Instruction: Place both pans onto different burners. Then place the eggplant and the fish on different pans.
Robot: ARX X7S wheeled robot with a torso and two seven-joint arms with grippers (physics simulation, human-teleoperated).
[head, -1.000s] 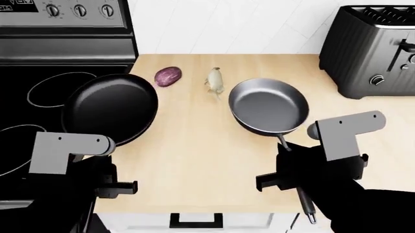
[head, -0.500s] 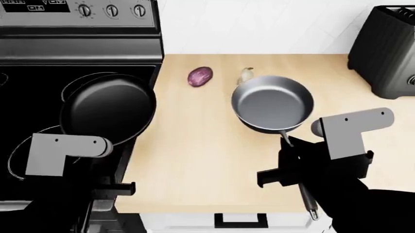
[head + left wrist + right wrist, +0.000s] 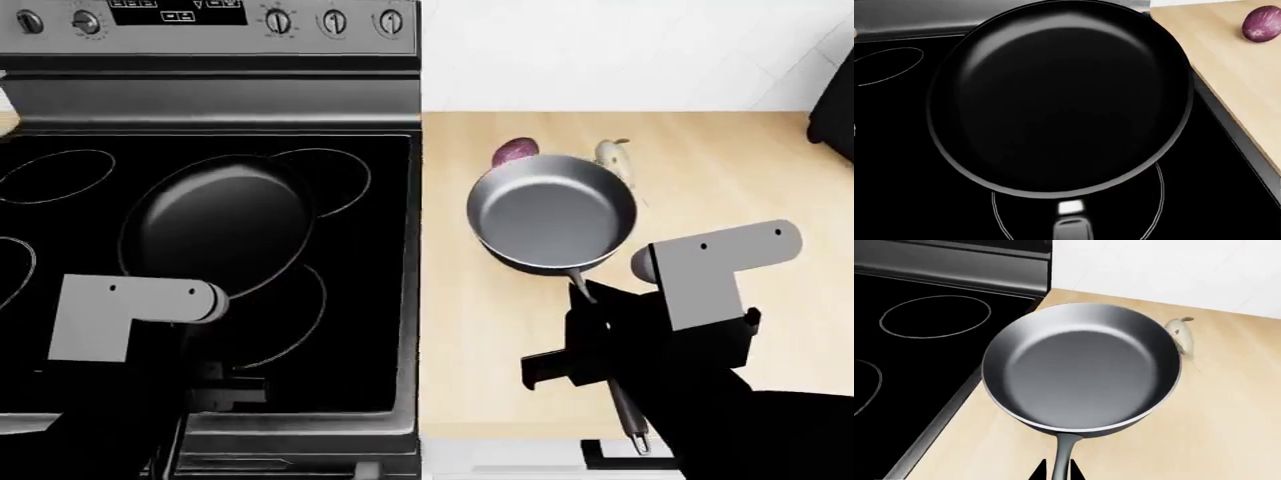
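Observation:
The shallow black pan hangs over the glass cooktop, across a small rear burner ring and a large front ring. My left gripper is shut on its handle; the fingers do not show in the left wrist view. The grey-inside pan is over the wooden counter, its handle clamped in my shut right gripper. The purple eggplant and pale fish lie behind this pan, both partly hidden.
The stove's control panel with knobs rises behind the cooktop. More burner rings lie at far left. A dark toaster corner shows at the counter's far right.
The whole view has swung left, so the stove now fills the left half. The black pan has gone from over the counter edge to over the cooktop. The grey pan now covers part of the eggplant and fish.

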